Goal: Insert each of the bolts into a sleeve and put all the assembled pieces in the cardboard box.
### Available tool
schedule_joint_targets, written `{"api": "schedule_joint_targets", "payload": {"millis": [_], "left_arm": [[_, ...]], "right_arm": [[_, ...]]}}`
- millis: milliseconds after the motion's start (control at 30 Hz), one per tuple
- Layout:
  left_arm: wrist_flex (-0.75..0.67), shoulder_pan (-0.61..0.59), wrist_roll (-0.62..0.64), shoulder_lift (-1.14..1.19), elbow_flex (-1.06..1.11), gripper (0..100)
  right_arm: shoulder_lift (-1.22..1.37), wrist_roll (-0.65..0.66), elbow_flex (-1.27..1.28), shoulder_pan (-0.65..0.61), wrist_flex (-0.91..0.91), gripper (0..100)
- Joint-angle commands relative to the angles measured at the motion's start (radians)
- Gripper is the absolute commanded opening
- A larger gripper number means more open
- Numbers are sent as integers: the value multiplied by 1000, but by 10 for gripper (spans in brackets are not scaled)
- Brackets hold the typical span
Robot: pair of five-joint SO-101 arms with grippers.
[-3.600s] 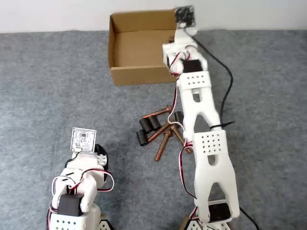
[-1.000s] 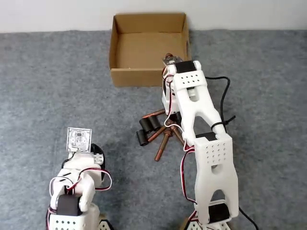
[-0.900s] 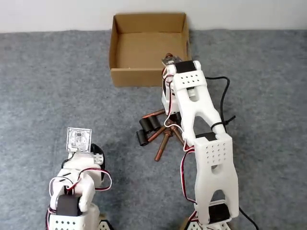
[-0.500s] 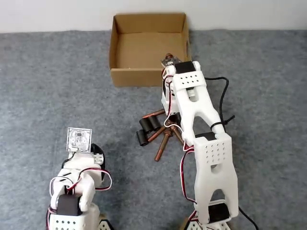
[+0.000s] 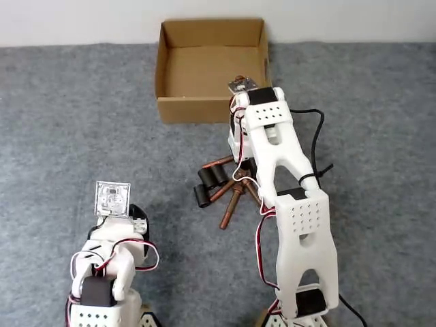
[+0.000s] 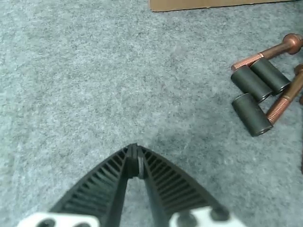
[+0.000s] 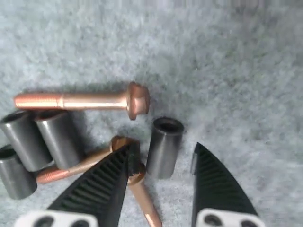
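Note:
Several copper bolts [image 5: 231,206] and dark sleeves [image 5: 203,196] lie in a loose pile in front of the cardboard box [image 5: 197,109]. My right arm [image 5: 272,136] stretches over the pile's right side. In the right wrist view my right gripper [image 7: 163,153] is open, and one sleeve [image 7: 164,147] lies between its fingers [image 7: 109,179]; whether they touch it I cannot tell. A bolt [image 7: 80,100] and more sleeves [image 7: 59,137] lie beyond. My left gripper [image 6: 133,153] is shut on nothing, low over bare carpet, with three sleeves [image 6: 251,113] and bolts [image 6: 270,54] off to its side.
The box stands open at the back of the grey carpet, a copper bolt showing inside at its front right corner. The right arm's black cable [image 5: 315,146] trails on the carpet to its right. Open carpet [image 5: 82,136] lies between the left arm [image 5: 112,259] and the box.
My right arm has pulled back from the box's far right corner and now hangs over the pile. Over the last second it has barely moved. The left arm has stayed in place.

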Motion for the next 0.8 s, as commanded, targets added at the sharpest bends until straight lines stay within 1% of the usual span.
{"api": "schedule_joint_targets", "payload": {"millis": [0,167,300,467,567,667,767], "left_arm": [[-25,-6,-8,-3,-4,5],[-25,-6,-8,-3,-4,5],[-25,-6,-8,-3,-4,5],[-25,-6,-8,-3,-4,5],[-25,-6,-8,-3,-4,5],[-25,-6,-8,-3,-4,5],[-25,-6,-8,-3,-4,5]], "right_arm": [[22,12,-8,25,-15,135],[73,8,-8,45,-7,82],[79,8,-8,44,-7,6],[21,5,-9,39,18,9],[-58,2,-9,39,76,9],[-148,-52,-9,39,147,9],[-260,-109,12,44,162,9]]}}
